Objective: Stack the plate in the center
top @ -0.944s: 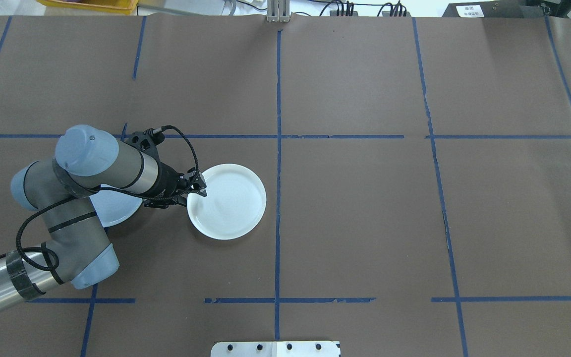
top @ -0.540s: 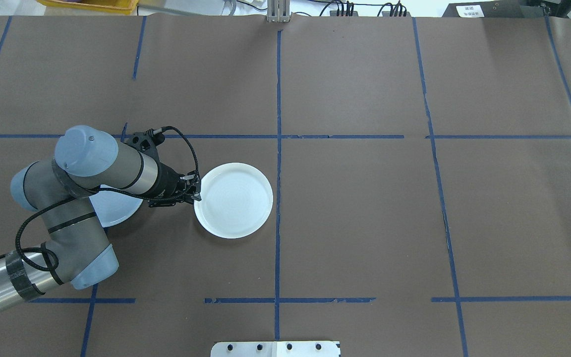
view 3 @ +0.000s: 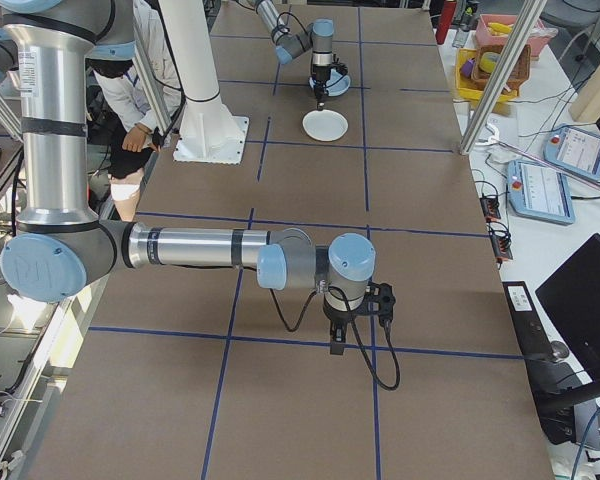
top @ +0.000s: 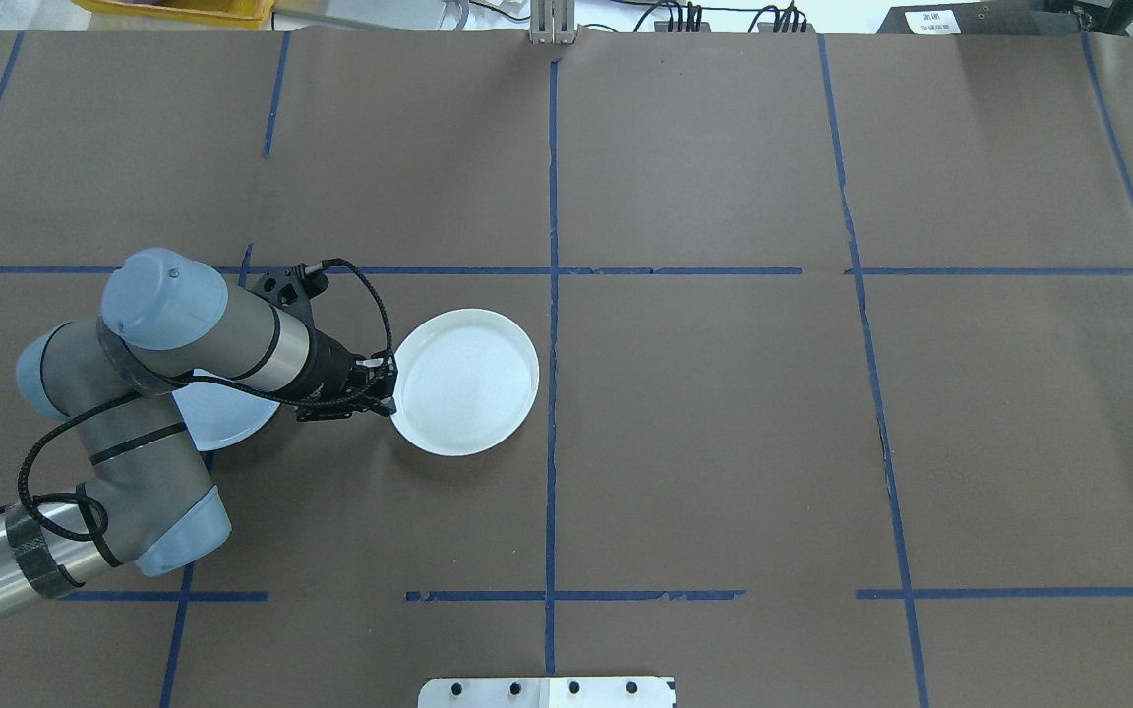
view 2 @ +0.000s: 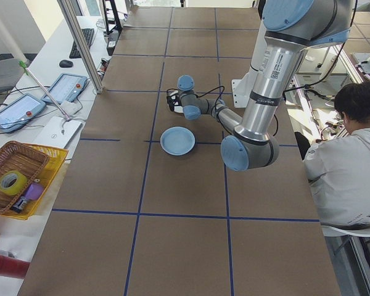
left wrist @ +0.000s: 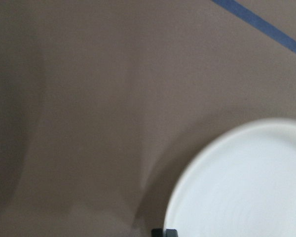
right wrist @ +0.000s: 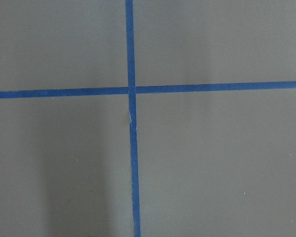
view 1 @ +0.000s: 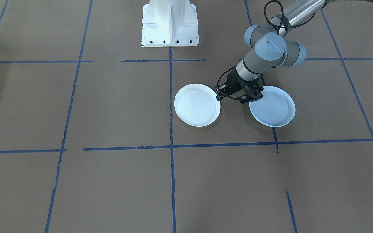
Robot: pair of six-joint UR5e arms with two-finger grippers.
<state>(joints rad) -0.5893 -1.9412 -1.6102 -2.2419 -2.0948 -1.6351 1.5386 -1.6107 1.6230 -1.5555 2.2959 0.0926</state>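
Two plates lie before you: the white plate [top: 465,382] near the table's middle, and the pale-blue plate [view 1: 274,107] well apart to its left, partly under the left arm. Your left gripper [top: 385,385] pinches the white plate's left rim. Your right gripper is open.

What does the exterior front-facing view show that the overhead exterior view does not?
Only the front-facing view shows nearly the whole pale-blue plate and more than the edge of the robot's white base. Only the overhead view shows the yellow tray beyond the table's far edge; there the arm hides much of the pale-blue plate. Both show the white plate and the left tool at its rim.
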